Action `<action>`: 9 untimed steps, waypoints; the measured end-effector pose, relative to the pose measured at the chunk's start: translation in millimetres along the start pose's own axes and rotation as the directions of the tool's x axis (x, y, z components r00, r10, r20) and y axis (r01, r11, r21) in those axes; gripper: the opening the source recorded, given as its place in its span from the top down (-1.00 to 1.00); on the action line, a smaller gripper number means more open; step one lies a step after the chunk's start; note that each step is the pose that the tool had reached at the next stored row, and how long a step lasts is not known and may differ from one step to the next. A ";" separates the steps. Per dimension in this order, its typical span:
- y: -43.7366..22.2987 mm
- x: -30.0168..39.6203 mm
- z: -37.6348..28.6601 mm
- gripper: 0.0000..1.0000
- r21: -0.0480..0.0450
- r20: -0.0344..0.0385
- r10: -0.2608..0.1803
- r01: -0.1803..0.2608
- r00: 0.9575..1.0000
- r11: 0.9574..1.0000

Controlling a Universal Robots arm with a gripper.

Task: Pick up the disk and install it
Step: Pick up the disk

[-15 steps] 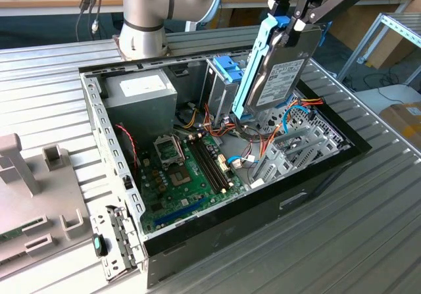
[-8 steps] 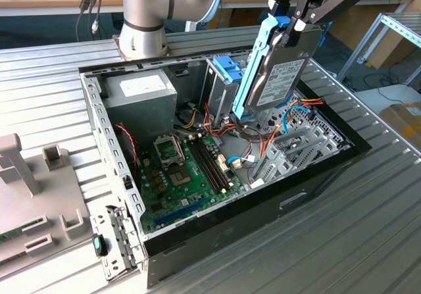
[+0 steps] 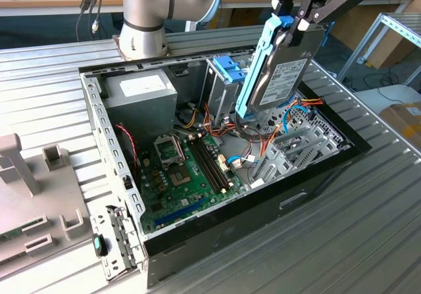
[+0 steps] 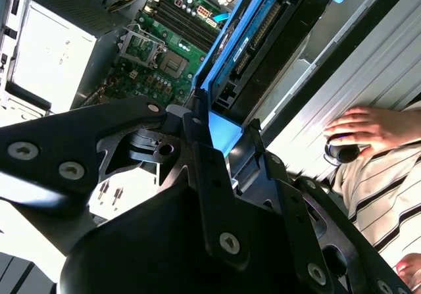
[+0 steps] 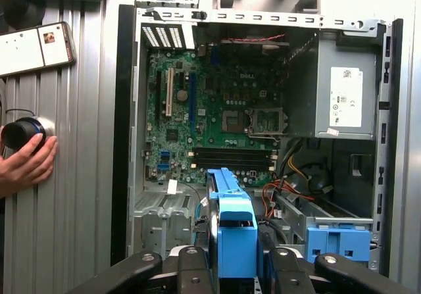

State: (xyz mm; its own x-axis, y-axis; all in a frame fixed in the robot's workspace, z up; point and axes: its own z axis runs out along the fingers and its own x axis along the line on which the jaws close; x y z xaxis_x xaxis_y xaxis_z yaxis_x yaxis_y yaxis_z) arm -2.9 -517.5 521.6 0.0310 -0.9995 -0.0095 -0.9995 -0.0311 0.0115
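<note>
My gripper (image 3: 294, 25) is shut on the disk (image 3: 287, 70), a grey metal drive with a white label in a light-blue carrier rail (image 3: 258, 67). The disk hangs nearly upright, tilted, in the air above the far right part of the open computer case (image 3: 342, 150), just beside the upright silver drive cage (image 3: 220, 87) with its fixed blue latch (image 3: 231, 69). In the first wrist view the blue carrier (image 5: 235, 231) sits between my two black fingers (image 5: 192, 268), with the motherboard (image 5: 217, 120) below. The second wrist view shows the carrier's edge (image 4: 227, 60) clamped in the gripper (image 4: 220, 133).
The case lies open on a ribbed metal table (image 3: 368, 228), with the power supply (image 3: 141, 91), motherboard (image 3: 187, 169) and coloured cables (image 3: 289, 120) inside. A person's hand (image 5: 26, 162) rests on a knob on the table beside the case, near a phone (image 5: 36, 47). Grey fixtures (image 3: 26, 182) stand at the exterior view's left.
</note>
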 end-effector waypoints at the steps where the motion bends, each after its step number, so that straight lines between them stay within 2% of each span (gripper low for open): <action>1: -0.1 0.0 0.0 0.27 0.000 0.000 0.000 0.000 1.000 1.000; 5: -0.9 0.0 0.0 0.27 0.000 0.000 0.000 0.000 1.000 1.000; 7: -6.6 0.2 0.0 0.27 0.000 0.000 0.000 0.000 1.000 1.000; 9: -8.3 2.8 -0.1 0.27 0.000 0.000 0.000 0.000 1.000 1.000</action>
State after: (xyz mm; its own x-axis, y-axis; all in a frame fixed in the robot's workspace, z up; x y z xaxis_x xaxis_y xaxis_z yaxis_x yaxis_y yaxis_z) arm 5.5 -520.0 521.6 0.0311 -0.9995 -0.0095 -0.9994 -0.0312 0.0115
